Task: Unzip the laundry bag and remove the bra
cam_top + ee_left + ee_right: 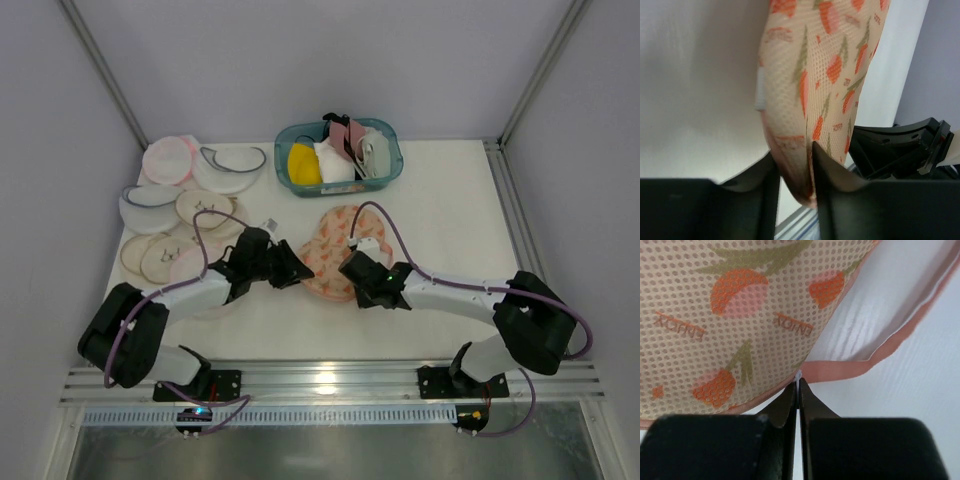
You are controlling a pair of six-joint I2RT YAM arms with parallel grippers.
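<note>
laundry bag lies flat mid-table, just in front of the teal basket, with both arms on its near edge.

left gripper: at the bag's left lobe. In the wrist view its fingers sit either side of a raised fold of the patterned mesh. The fabric fills the gap and touches both pads, so it reads as a pinch on the bag. How tight it is I can't tell from this angle.

right gripper: at the bag's near edge, fingers pressed together, tips right at the pink trim. A white sliver shows at the tips. It's too small to say what it is or whether it's gripped. Right of the tips two runs of trim stand apart, with a white surface between them.

around:
- basket holds a yellow garment plus white, pink and grey items
- round mesh pouches and cream round pads are clustered far-left, the nearest ones close beside the left forearm
- the right arm's purple cable arcs over the bag's right lobe in the top view
- the left fingertips hide a small bit of the bag's left edge from above
- the right gripper's black body fills the lower right of the left wrist view, close to the pinched fold
</note>
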